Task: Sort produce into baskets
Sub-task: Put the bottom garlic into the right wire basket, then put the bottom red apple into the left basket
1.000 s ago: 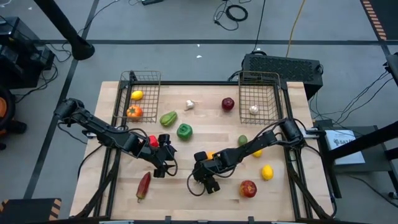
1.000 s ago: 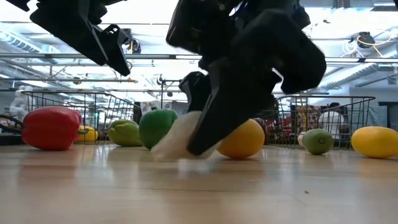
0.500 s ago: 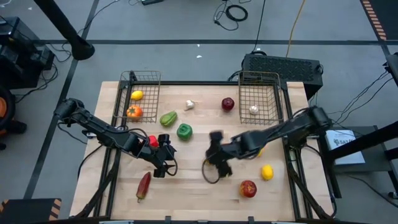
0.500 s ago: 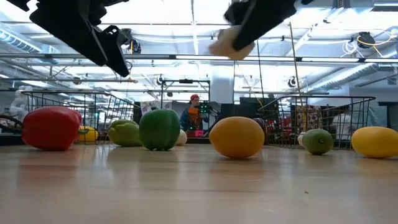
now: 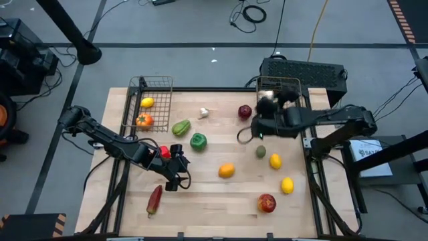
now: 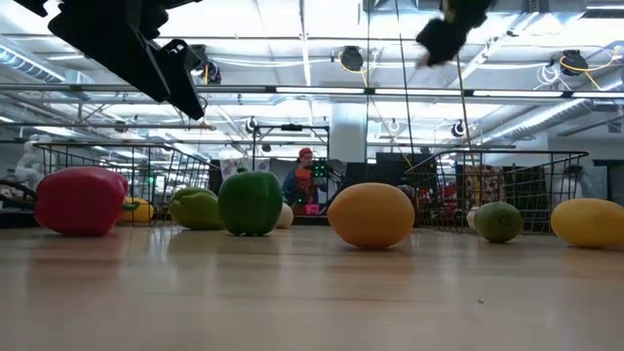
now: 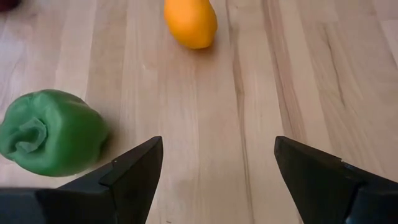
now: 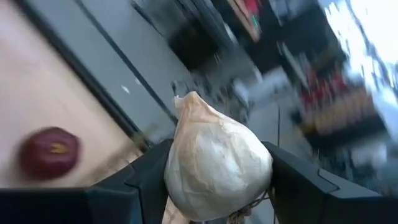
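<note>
The right gripper (image 5: 265,105), clamped on a garlic (image 8: 214,163), has swung up beside the right basket (image 5: 277,104). The left gripper (image 5: 175,167) stays wide open, unmoved

1. I see a pale wood table (image 5: 214,194) with light plank grain.
2. The right gripper (image 8: 217,186) is black and holds a cream-white garlic (image 8: 214,158).
3. The left gripper (image 7: 214,180) is black too.
4. Both baskets are dark wire; the left basket (image 5: 160,84) holds a yellow lemon (image 5: 147,102) and an orange-red pepper (image 5: 144,120).
5. On the wood: a green pepper, a light green chayote, an orange (image 5: 227,171), a dark red apple (image 5: 245,111), a red chili (image 5: 154,199).
</note>
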Robot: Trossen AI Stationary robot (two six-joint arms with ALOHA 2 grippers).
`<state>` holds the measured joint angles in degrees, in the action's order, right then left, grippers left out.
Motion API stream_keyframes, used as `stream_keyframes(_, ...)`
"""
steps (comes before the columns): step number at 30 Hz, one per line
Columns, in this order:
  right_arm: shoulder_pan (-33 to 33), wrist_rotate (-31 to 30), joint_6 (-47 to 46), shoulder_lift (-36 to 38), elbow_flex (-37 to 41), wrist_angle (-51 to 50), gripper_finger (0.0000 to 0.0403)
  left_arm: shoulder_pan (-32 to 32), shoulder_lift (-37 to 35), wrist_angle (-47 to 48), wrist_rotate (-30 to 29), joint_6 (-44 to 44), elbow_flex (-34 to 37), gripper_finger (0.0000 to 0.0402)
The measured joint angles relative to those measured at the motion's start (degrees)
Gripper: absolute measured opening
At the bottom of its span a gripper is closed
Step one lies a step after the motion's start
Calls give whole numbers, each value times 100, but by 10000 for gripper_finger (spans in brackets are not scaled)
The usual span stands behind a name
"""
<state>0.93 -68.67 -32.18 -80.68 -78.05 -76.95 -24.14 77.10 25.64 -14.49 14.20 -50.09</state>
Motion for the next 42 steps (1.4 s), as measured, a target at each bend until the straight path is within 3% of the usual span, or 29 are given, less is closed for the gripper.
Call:
stream_keyframes(5,-773,269,-885,-6,728,47,219,6,0,-482,-309,-89,0,312)
stream_keyframes(14,-1459,309,-1525,-9,2371,1624,220,7,156,-2290,-568,-548,0,312)
stream_keyframes(21,-1520,589,-1571,71,2405,1695,265,4,1012,-3785,-178,-1052,0,312)
stream_keyframes(26,-1394,605,-1302,343,2131,1700,314,45,1424,-4131,-163,-1053,4,312)
stream_keyframes(29,-1203,681,-1126,613,1844,1700,327,54,1478,-4199,-166,-1021,4,312)
stream_keyframes(33,-574,1264,-781,1046,1440,1732,326,75,1475,-4441,-198,-1067,4,312)
stream_keyframes(37,376,2005,-828,1437,1385,1915,319,134,1475,-4570,-205,-1200,-87,312)
stream_keyframes(42,1820,2797,-1676,1542,1542,1900,307,168,1469,-4592,101,-1030,-221,312)
